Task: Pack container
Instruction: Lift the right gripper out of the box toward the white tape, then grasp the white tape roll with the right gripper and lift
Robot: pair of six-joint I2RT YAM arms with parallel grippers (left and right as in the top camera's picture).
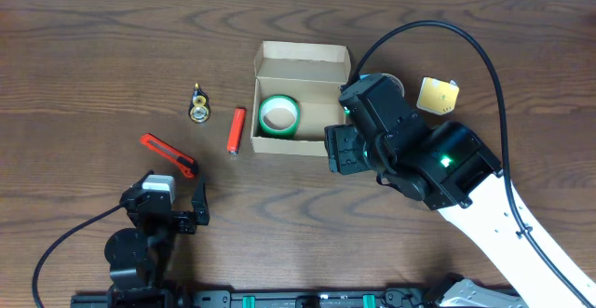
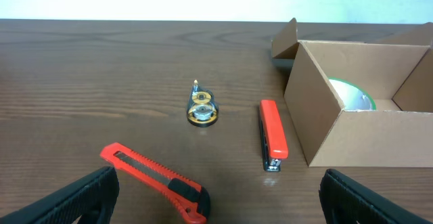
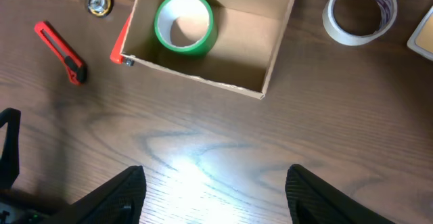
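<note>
My right gripper [image 3: 215,187] hangs with its fingers spread and nothing between them, over bare wood just on the near side of the container [image 3: 233,34]. The container sits open at mid-table, with a green tape roll [image 3: 184,22] lying flat in its left half and a white tape roll [image 3: 358,11] on the table to its right. My left gripper [image 2: 216,197] is spread wide and empty at the near left, with a red box cutter [image 2: 154,181] just beyond it and a red stapler [image 2: 272,135] just beside the container's left wall.

Bright even light, white glare on the table [image 3: 186,166] lower centre in right wrist view, soft shadow inside the container [image 3: 250,41], sharp focus
</note>
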